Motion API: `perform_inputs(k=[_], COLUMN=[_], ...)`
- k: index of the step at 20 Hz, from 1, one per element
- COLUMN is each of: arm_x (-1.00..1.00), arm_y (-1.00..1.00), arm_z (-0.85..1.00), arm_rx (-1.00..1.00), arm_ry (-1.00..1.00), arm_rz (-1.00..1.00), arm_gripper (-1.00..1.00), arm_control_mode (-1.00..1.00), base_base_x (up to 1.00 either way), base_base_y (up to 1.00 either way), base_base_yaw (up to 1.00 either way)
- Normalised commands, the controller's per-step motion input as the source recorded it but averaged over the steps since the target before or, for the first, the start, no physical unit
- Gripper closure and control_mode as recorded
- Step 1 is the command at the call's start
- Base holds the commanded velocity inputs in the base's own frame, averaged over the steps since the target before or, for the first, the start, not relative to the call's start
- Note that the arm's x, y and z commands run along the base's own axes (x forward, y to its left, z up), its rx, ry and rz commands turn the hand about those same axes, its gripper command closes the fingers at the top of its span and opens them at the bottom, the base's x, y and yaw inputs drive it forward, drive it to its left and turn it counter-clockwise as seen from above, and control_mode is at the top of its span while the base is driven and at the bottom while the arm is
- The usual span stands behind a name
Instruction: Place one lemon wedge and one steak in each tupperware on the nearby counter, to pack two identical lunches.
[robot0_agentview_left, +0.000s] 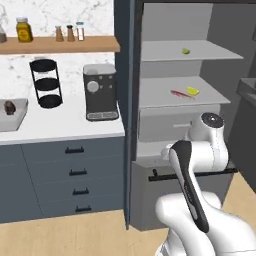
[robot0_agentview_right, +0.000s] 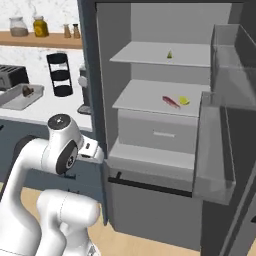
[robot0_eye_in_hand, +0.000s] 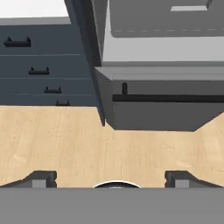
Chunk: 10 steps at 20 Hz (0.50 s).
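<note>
**Steak up on fridge shelf, hand low and empty**

Hand (robot0_eye_in_hand: 112, 180) sits tucked low in front of the robot, pointing down and fwd at the wood floor and the fridge's bottom drawer (robot0_eye_in_hand: 166, 98). Tips spread wide apart, nothing between them.

Steak (robot0_agentview_left: 181, 94) lies on the middle fridge shelf (robot0_agentview_left: 160, 97), so it's above and ahead of the hand, inside the open fridge. Reads as a thin reddish sliver; long axis runs roughly left-right along the shelf, slightly angled. A lemon wedge (robot0_agentview_left: 192, 91) sits just beside it on the right, close, can't tell if touching. Second wedge (robot0_agentview_left: 186, 51) alone on the shelf above.

Tupperware (robot0_agentview_right: 20, 97) is on the desk (robot0_agentview_left: 70, 125) to the left of the fridge, w/ a small brownish item in it. So: hand likely has to rise and reach fwd into the fridge, then swing left.

Writing/brands: none readable. Jars on the wall shelf (robot0_agentview_left: 60, 45) and the coffee machine (robot0_agentview_left: 100, 92) show no legible labels.
</note>
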Motion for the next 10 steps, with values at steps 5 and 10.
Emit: perform_inputs(k=[5, 10], arm_x=[0.0, 0.0], arm_y=[0.0, 0.0], arm_z=[0.0, 0.0], arm_rx=[0.0, 0.0], arm_ry=[0.0, 0.0], arm_rz=[0.0, 0.0], arm_gripper=[-1.0, -1.0], arm_control_mode=[1.0, 1.0], base_base_x=[0.48, 0.84], base_base_y=[-0.85, -0.41], base_base_yaw=[0.0, 0.0])
